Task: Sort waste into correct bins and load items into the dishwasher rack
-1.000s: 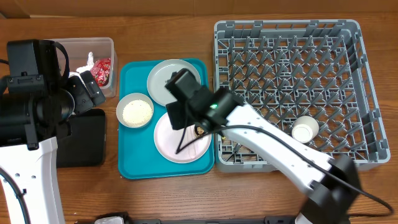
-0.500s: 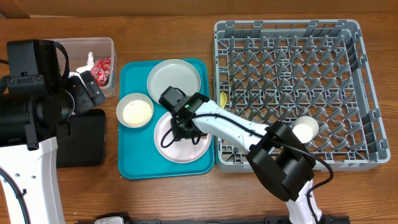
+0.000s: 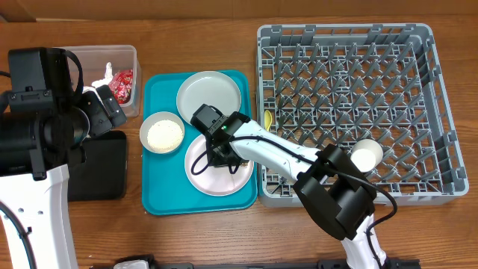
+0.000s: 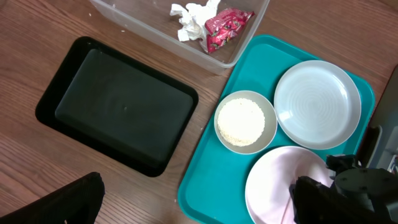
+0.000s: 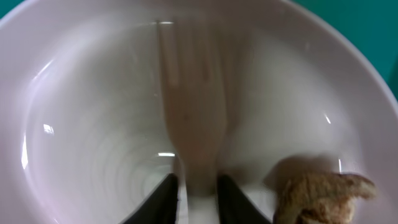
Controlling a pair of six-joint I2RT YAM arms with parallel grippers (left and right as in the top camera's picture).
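Right wrist view was filled by the pink plate [image 5: 74, 124], with the fork [image 5: 189, 118] lying across its middle and the right gripper [image 5: 199, 194] set low over it; the fingers were seen close on either side of the fork's neck, but whether they were pressed on it could not be told. The scrap [image 5: 323, 190] lay just beside one finger, on the same plate. A careless lift was judged likely to nudge it over the rim or drag it along with the fork. A thin, smooth fork taken at its neck was also judged prone to pivot or slip out; the light plate could be tipped or slid on the teal tray [image 3: 153, 202] if a finger were caught on its surface.

From overhead, the bowl [image 3: 142, 134] of rice [image 3: 163, 134] was seen just beside the pink plate, and the grey plate [image 3: 209, 93] close above it; grains could be spilled by a sideways swing of the arm. Between the pink plate and the pegs of the rack [image 3: 441, 112] stood the rack's left wall, with the spoon [image 3: 267, 119] at it, and the tines could be snagged there; the cup [image 3: 366, 155] lay well inside. The tub [image 3: 131, 56], holding tissue [image 4: 193, 14] and wrapper [image 4: 227, 23], and the black tray [image 3: 101, 175] were placed at the far left, by the left gripper [image 3: 110, 110]; its fingers were fully open.
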